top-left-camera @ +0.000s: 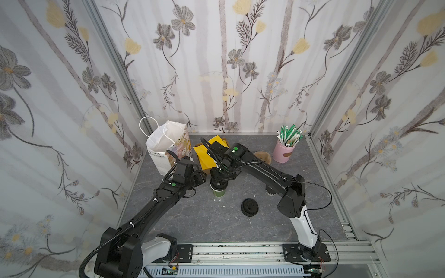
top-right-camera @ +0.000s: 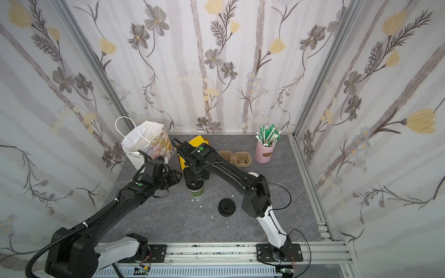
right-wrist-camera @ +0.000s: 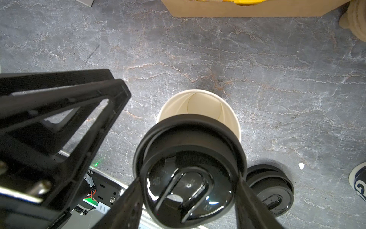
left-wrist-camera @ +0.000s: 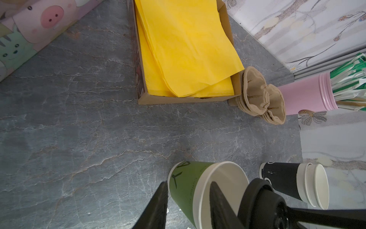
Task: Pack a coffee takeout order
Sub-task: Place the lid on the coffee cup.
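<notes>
The green cup (top-left-camera: 219,193) (left-wrist-camera: 184,186) stands upright on the grey table with its mouth (right-wrist-camera: 198,107) open. Just over it my right gripper (top-left-camera: 220,180) (right-wrist-camera: 190,184) is shut on the black lid (right-wrist-camera: 188,158), which hangs tilted over the near part of the rim and is not seated. My left gripper (top-left-camera: 201,180) (left-wrist-camera: 188,183) is beside the cup, rolled so one finger is above the other. Its jaws are apart, and its tips (right-wrist-camera: 124,89) end short of the cup's wall. Yellow napkins (top-left-camera: 204,156) (left-wrist-camera: 188,49) lie stacked in a cardboard box.
A white gift bag (top-left-camera: 166,144) stands open at the back left. A loose black lid (top-left-camera: 249,206) lies right of the cup. Stacked black cups (left-wrist-camera: 293,184), a pulp cup carrier (top-right-camera: 237,157) and a pink holder of straws (top-left-camera: 284,151) stand to the right.
</notes>
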Controlling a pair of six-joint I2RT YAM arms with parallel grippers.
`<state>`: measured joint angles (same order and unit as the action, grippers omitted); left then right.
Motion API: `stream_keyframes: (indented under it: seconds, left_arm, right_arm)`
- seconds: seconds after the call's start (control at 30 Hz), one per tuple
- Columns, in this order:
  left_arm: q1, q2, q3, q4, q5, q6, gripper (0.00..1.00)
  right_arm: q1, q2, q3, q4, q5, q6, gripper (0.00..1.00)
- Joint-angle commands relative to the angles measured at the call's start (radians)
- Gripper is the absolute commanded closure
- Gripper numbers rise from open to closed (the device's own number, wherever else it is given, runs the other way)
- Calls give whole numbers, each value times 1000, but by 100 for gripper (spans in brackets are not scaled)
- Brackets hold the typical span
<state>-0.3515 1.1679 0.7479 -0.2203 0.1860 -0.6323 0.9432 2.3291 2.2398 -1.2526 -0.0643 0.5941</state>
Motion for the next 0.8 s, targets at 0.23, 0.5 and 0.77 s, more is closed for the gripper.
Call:
stream_keyframes:
  seconds: [0.23, 0.5, 0.77]
  left_arm:
    - [10, 1, 10, 1, -27, -3, 63]
    - [16, 0, 3, 1, -29, -9, 63]
    - [17, -14, -18, 0, -35, 2, 63]
  right_arm:
    - [2, -10, 16, 0, 24, 11, 47]
    - [11, 8, 37, -11, 39, 22, 47]
    - [10, 33, 44, -11, 72, 41, 46]
